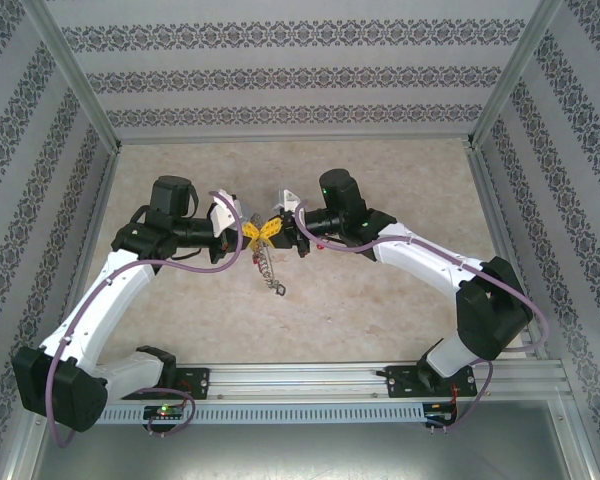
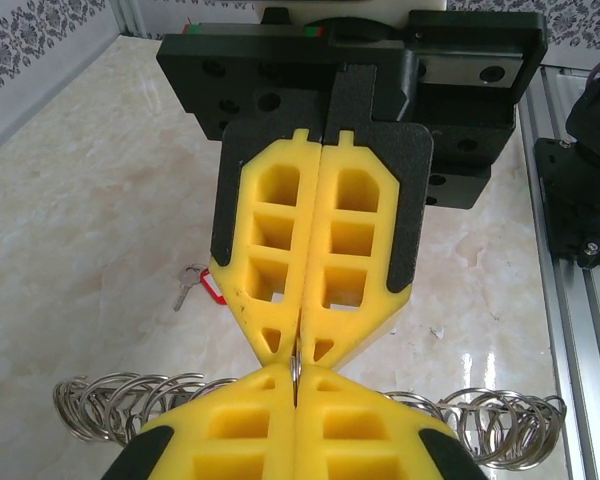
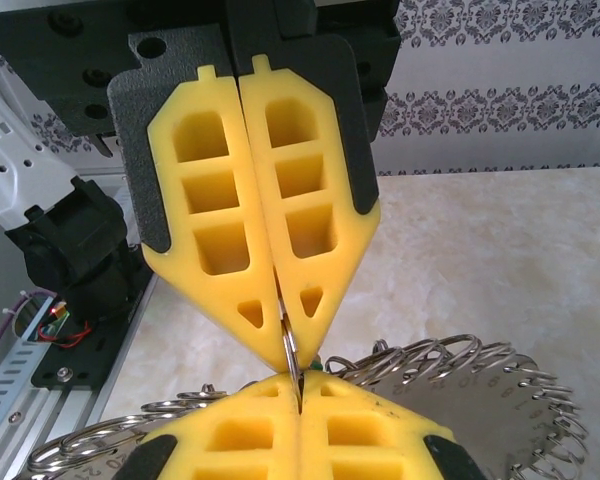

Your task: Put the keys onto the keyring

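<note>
Grippers meet tip to tip over middle of table [image 1: 380,300]: left gripper [image 1: 248,236], right gripper [image 1: 276,228] both clamped on keyring [image 1: 266,264] wire, coils dangling. Spare red-tagged key [image 2: 193,290] lies below. Hold steady, no twisting.

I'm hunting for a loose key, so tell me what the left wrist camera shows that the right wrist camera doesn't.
Left wrist: a red-tagged key lying flat on the table, beyond the fingers and apart from them. Right wrist: the patterned wall behind the scene. Both: the left gripper and right gripper shut and meeting tip to tip, with wire coils of the keyring spreading out to either side of the near fingers.
</note>
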`<state>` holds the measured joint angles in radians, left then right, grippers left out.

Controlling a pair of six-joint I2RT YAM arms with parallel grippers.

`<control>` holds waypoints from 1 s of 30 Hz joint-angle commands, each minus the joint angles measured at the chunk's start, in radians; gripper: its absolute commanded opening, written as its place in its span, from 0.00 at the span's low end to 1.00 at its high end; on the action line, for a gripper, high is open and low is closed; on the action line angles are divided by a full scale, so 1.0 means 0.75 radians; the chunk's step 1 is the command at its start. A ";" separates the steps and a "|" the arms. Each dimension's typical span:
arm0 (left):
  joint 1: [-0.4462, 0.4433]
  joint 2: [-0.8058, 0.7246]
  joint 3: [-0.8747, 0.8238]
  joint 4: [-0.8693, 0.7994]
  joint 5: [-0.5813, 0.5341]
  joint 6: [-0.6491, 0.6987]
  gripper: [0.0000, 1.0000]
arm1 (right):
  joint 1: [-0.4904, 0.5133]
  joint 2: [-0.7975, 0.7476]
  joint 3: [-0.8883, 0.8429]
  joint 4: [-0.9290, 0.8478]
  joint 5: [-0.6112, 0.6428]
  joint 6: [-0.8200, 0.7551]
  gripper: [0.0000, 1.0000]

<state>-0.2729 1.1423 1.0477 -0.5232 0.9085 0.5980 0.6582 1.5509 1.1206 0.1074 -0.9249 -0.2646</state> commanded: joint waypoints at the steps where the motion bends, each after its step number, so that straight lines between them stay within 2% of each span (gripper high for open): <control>1: 0.005 0.026 0.041 -0.106 0.018 0.062 0.00 | 0.003 -0.040 0.063 0.032 -0.037 -0.055 0.00; 3: 0.003 0.033 0.066 -0.134 0.004 0.076 0.00 | 0.007 -0.039 0.116 -0.178 -0.009 -0.210 0.03; 5: 0.002 0.041 0.095 -0.175 -0.017 0.094 0.00 | 0.012 -0.034 0.180 -0.447 0.032 -0.392 0.16; 6: 0.002 0.045 0.106 -0.189 -0.025 0.101 0.00 | 0.012 -0.029 0.207 -0.551 0.051 -0.477 0.18; 8: 0.002 0.047 0.113 -0.211 -0.018 0.122 0.00 | 0.008 -0.026 0.234 -0.639 0.066 -0.551 0.21; 14: -0.006 0.099 0.185 -0.318 0.006 0.162 0.00 | 0.013 0.007 0.288 -0.697 0.075 -0.574 0.23; 23: -0.022 0.120 0.192 -0.331 0.044 0.169 0.00 | 0.045 0.062 0.350 -0.699 0.114 -0.553 0.31; 30: -0.024 0.103 0.184 -0.316 0.078 0.170 0.00 | 0.058 0.107 0.396 -0.727 0.103 -0.556 0.31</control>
<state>-0.2760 1.2354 1.1545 -0.7525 0.9089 0.6994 0.6857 1.6054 1.3823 -0.4118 -0.8341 -0.6628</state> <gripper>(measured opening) 0.059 0.313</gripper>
